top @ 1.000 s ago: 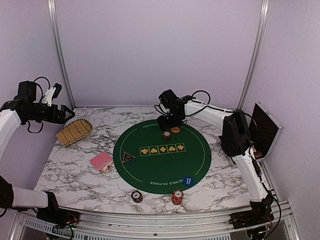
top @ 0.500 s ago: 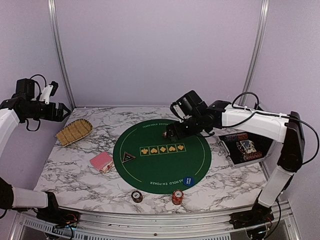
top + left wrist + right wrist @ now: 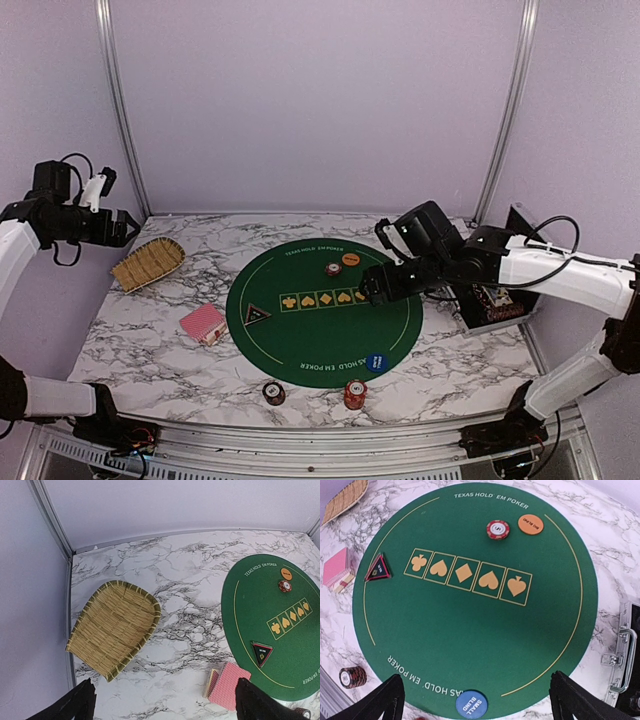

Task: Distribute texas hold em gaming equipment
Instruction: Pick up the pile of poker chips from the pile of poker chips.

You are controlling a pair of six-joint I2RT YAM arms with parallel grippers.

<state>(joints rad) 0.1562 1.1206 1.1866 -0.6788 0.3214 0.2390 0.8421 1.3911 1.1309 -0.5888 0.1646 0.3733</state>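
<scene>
Hanging over the right side of the round green mat [image 3: 320, 340] with the right gripper [image 3: 375, 285], fingers [image 3: 385, 700] spread wide and holding nothing. Poised high at the far left of the marble table [image 3: 150, 350] with the left gripper [image 3: 120, 228], likewise spread wide and empty, above one tan woven basket [image 3: 114, 627].

Counted on the mat: one red chip [image 3: 498, 529] just beside one orange button [image 3: 530, 523] near the far edge, one black-and-red triangular marker [image 3: 378, 568] left of a row of five printed suit boxes [image 3: 468, 576], and one blue button [image 3: 471, 704] at the near rim.

Counted off the mat: one deck of pink-red-backed cards [image 3: 227, 685] just to its left, plus one dark chip stack [image 3: 274, 393] and one red chip stack [image 3: 355, 394] near the table's front edge, apart from each other.

Seen at the right edge: one black case [image 3: 495, 305], lid up.
</scene>
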